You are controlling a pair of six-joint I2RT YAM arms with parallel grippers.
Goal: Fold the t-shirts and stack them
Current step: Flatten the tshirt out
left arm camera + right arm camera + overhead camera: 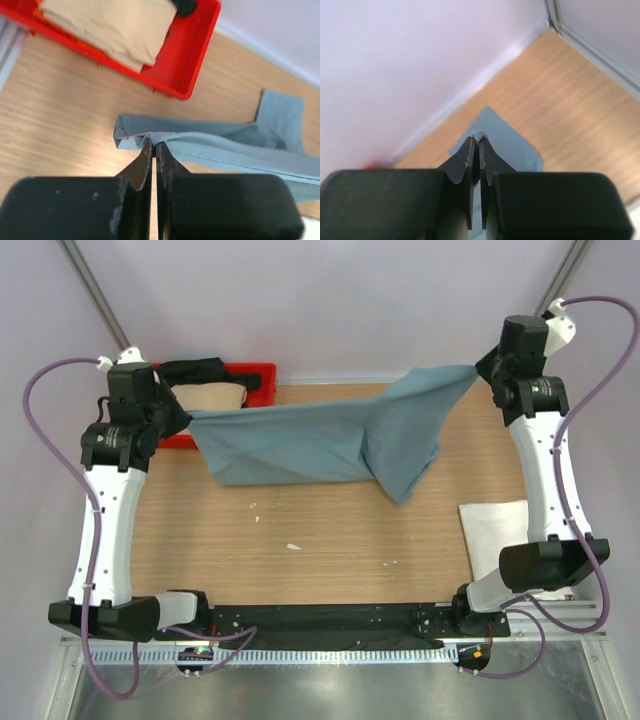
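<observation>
The teal-blue t-shirt (330, 438) hangs stretched above the table between both grippers, sagging in the middle with a flap drooping right of centre. My left gripper (186, 418) is shut on its left edge; the left wrist view shows the hem (210, 145) pinched at the fingertips (156, 145). My right gripper (480, 370) is shut on its right corner; the right wrist view shows cloth (505, 142) at the tips (478, 137). A tan t-shirt (215, 395) and a black t-shirt (195, 368) lie in the red tray (262, 375). A white t-shirt (490, 530) lies folded at the right edge.
The red tray stands at the table's back left, right behind my left gripper; it shows in the left wrist view (195, 55) with the tan t-shirt (115, 25). Small white specks (293, 546) lie on the wood. The back wall is close behind the right gripper.
</observation>
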